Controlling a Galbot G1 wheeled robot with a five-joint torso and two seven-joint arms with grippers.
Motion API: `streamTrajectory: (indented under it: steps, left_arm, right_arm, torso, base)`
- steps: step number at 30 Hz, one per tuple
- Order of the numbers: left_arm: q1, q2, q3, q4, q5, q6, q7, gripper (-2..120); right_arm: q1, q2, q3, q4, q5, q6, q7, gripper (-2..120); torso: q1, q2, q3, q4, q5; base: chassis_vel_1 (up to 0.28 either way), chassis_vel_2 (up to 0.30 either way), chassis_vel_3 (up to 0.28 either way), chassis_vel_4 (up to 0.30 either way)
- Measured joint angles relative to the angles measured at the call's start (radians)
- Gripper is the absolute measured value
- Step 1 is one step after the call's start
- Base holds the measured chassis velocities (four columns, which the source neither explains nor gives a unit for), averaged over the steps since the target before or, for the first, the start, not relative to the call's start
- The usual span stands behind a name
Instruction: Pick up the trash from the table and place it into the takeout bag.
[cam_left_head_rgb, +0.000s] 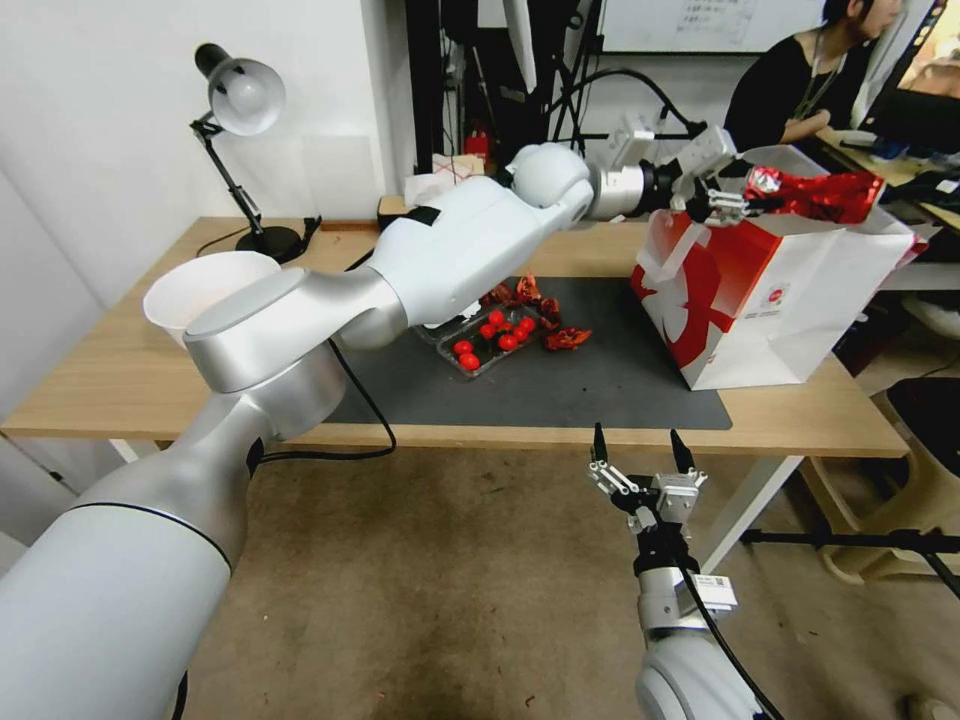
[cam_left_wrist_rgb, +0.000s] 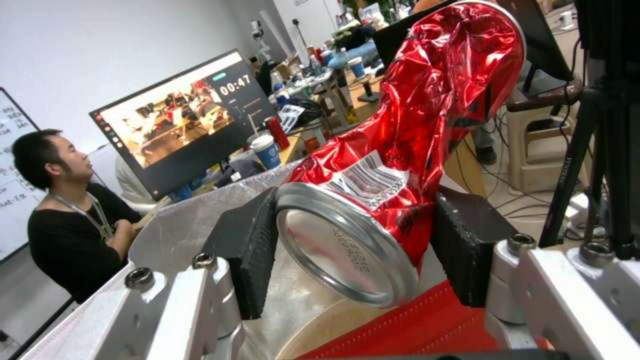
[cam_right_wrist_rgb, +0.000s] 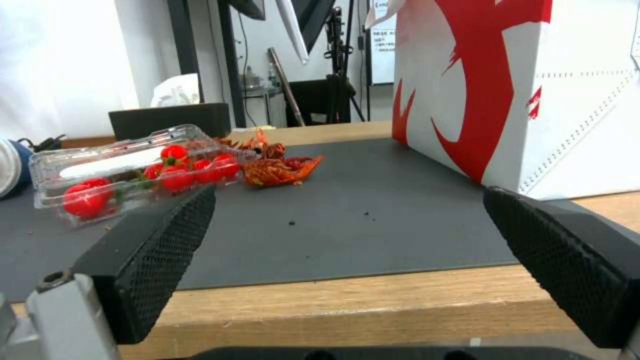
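So the left claw (cam_left_head_rgb: 722, 203) was clamped on the crushed red can (cam_left_head_rgb: 822, 194), pads pinching it near the silver end, and it hung right over the open mouth of the takeout bag (cam_left_head_rgb: 770, 300). The can stuck out sideways from the claw, across the top of the bag rather than pointing down into it. I'd say the smart move was to get the can fully inside the rim, maybe tip it downward, before letting go, since a long can lying crosswise could catch the far edge and roll off. The white handle (cam_left_head_rgb: 672, 262) flopped just below the claw, so that's something to not snag.

The right claw (cam_left_head_rgb: 640, 462) was parked low in front of the desk (cam_left_head_rgb: 120, 370), spread wide, holding nothing. Beyond it on the dark mat (cam_left_head_rgb: 600, 385) sat a clear clamshell of cherry tomatoes (cam_left_head_rgb: 487, 337) and some red crayfish shells (cam_left_head_rgb: 567, 339). A white paper bowl (cam_left_head_rgb: 200, 285) sat on the desk behind the left arm's elbow, and a desk lamp (cam_left_head_rgb: 240, 95) stood further back.
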Motion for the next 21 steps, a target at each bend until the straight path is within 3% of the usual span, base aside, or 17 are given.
streamTrajectory:
  steps: [10, 21]
  left_arm:
    - [0.001, 0.001, 0.003, -0.003, -0.001, 0.0, -0.013, 50]
    - [-0.001, 0.004, -0.001, 0.001, 0.068, 0.063, -0.163, 51]
  right_arm:
    - [0.001, 0.001, -0.001, 0.0, 0.0, -0.001, 0.0, 100]
    - [-0.003, 0.007, 0.0, 0.005, -0.003, -0.001, -0.001, 100]
  torso:
    - [0.0, 0.0, 0.0, 0.0, 0.0]
    - [0.0, 0.0, 0.0, 0.0001, -0.0001]
  base:
    - [0.0, 0.0, 0.0, 0.0]
    - [0.0, 0.0, 0.0, 0.0]
